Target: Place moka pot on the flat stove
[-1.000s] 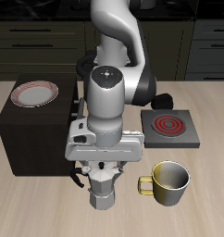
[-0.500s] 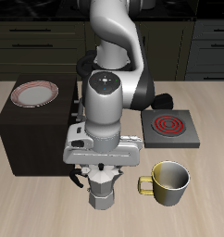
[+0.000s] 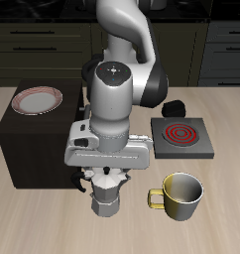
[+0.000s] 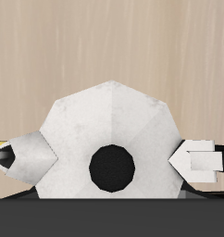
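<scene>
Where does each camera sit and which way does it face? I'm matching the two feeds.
Exterior view: raised before the table, looking down at the arm, tool, flat stove, mug and cabinet.
Wrist view: on the tool, looking down onto the moka pot; both fingertips show.
Shared: the moka pot and the table.
</scene>
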{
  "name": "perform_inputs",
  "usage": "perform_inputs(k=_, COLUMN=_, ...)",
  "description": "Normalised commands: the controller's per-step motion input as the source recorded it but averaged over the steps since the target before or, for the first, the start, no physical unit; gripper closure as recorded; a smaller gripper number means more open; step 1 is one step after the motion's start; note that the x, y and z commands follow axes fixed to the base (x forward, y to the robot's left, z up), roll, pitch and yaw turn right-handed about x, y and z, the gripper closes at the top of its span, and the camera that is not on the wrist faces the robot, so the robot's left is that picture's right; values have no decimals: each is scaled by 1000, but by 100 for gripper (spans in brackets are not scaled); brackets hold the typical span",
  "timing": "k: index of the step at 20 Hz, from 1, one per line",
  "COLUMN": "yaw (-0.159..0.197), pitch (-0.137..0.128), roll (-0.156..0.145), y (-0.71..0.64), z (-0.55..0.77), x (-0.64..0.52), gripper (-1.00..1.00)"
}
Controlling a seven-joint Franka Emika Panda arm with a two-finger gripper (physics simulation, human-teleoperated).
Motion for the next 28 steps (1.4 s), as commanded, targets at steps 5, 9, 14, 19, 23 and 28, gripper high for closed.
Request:
perform_inputs(k=5, yaw=0, pitch=-48, roll=1, y=80, z=279, x=-203, gripper=100)
perform_inputs(k=9, yaw=8, pitch=-55, roll=16, y=135, z=194, x=-299, gripper=100)
perform_inputs(k=14, yaw=-20, pitch=-67, roll=65, y=160, z=136, x=-460, gripper=100)
perform_inputs(k=19, yaw=-3, pitch=-53, roll=13, y=58, z=74, x=-427, gripper=100)
perform_inputs(k=23, yaw=-17, pitch=-41, roll=-12, y=-43, z=76, x=-284, gripper=100)
perform_inputs(k=28, yaw=13, pitch=-63, roll=-29, y=-41, z=56, x=-364, gripper=100)
